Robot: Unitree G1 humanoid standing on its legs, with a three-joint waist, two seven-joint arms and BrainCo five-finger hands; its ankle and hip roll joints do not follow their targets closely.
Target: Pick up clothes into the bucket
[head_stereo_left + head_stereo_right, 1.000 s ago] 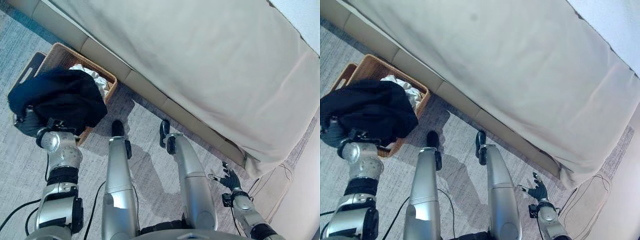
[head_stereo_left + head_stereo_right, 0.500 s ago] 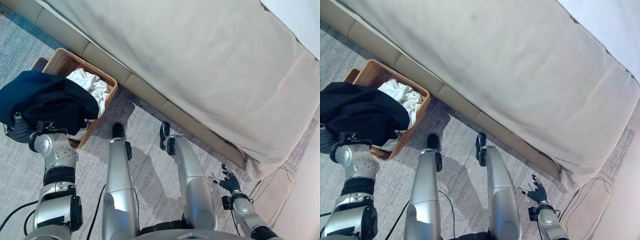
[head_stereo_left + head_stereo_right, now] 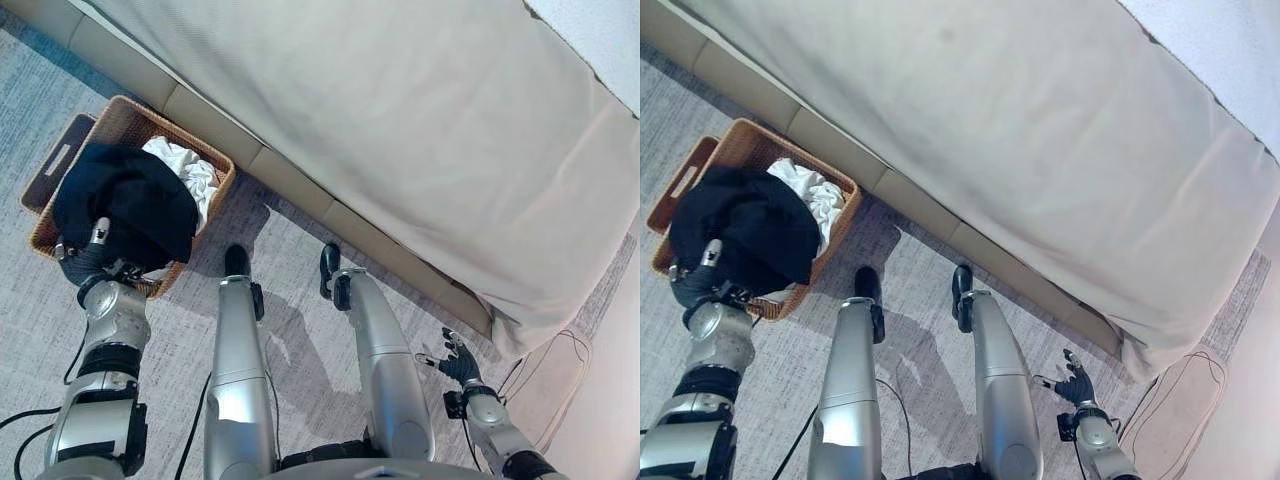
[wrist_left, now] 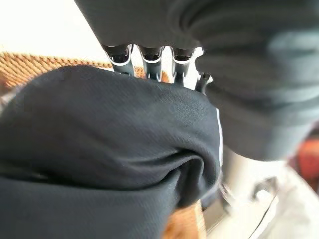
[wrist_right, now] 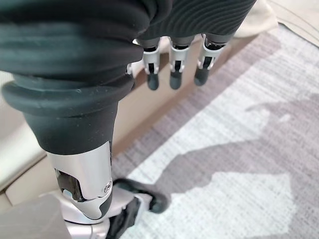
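A black garment (image 3: 125, 205) lies bunched on the near part of a brown wicker basket (image 3: 222, 170) on the carpet at my left. My left hand (image 3: 84, 264) lies on top of it, at the basket's near rim. In the left wrist view the black cloth (image 4: 99, 149) covers only that hand's fingertips. A white cloth (image 3: 188, 168) lies in the basket's far end. My right hand (image 3: 458, 362) hangs low at the right over the carpet, open, with straight fingers (image 5: 172, 74) and nothing in it.
A long beige-covered bed (image 3: 420, 130) runs diagonally across the view, its padded base (image 3: 300, 190) right behind the basket. Grey carpet (image 3: 300, 330) covers the floor between the basket and the right hand.
My left arm has brought the black garment down from over the basket's left side onto it. The garment now rests bunched in the basket. The right hand has stayed put.
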